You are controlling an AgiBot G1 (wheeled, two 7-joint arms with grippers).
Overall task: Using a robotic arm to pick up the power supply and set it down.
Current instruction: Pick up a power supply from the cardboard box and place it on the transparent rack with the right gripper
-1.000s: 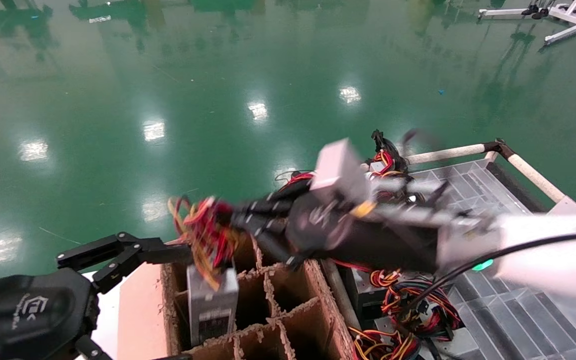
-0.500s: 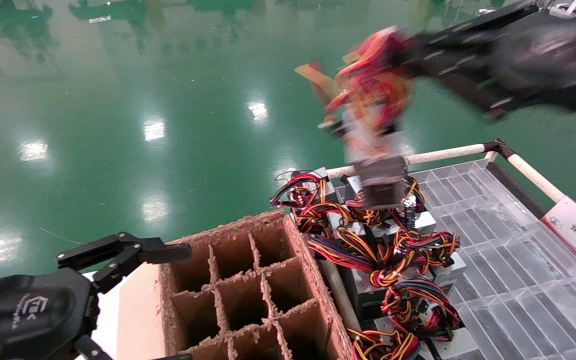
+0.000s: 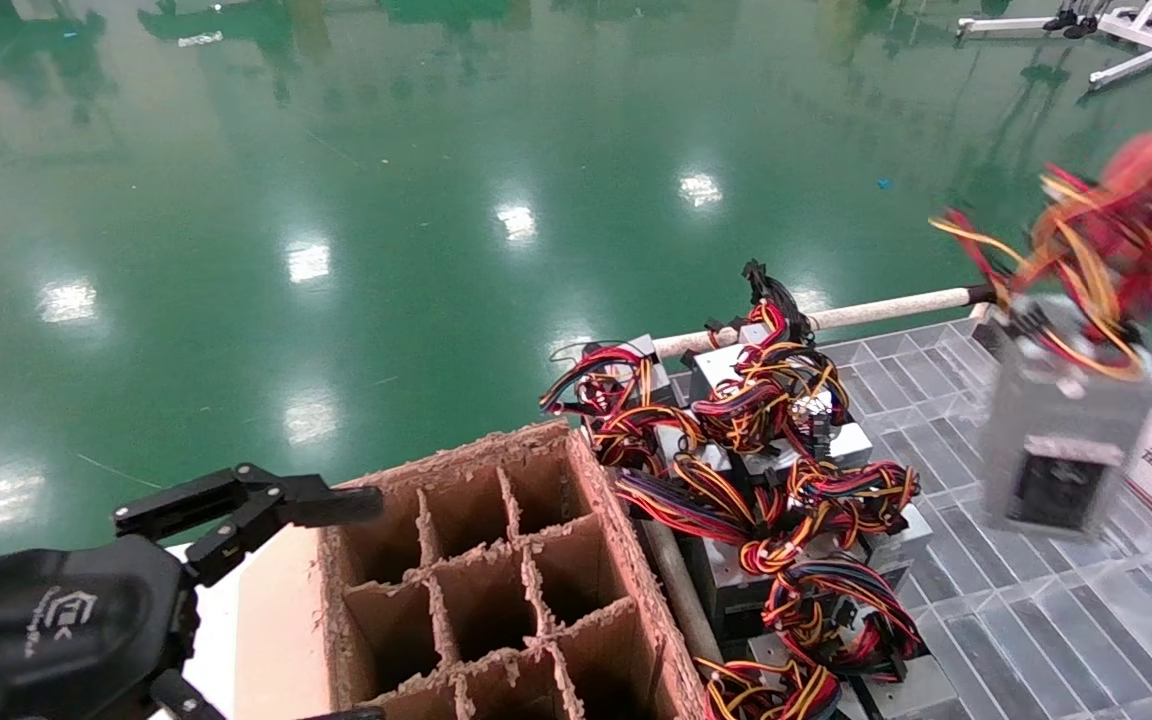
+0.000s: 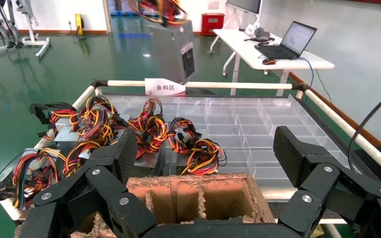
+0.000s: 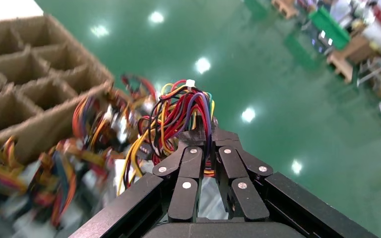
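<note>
The power supply (image 3: 1066, 430) hangs in the air, held up only by its bunch of wires (image 3: 1116, 225). The right gripper (image 5: 207, 154) has its fingers (image 5: 191, 163) squeezed tight on those wires, and the grey box dangles below the fingers, tilted a little. Under the box is a clear tray (image 3: 1036, 620) with ribbed squares, and the box does not touch it. So the picking up is done, I think. The setting down is not done.

Off to one side of the fingers, on the same tray, lies a heap of other power supplies (image 3: 766, 470) with tangled wires. Next to that heap stands a cardboard box (image 3: 496, 580) split into little rooms, and the rooms that show look empty.

The left gripper (image 4: 208, 163) waits near the cardboard box, far from the hanging box. Its fingers (image 4: 106, 171) are spread wide and hold nothing.
</note>
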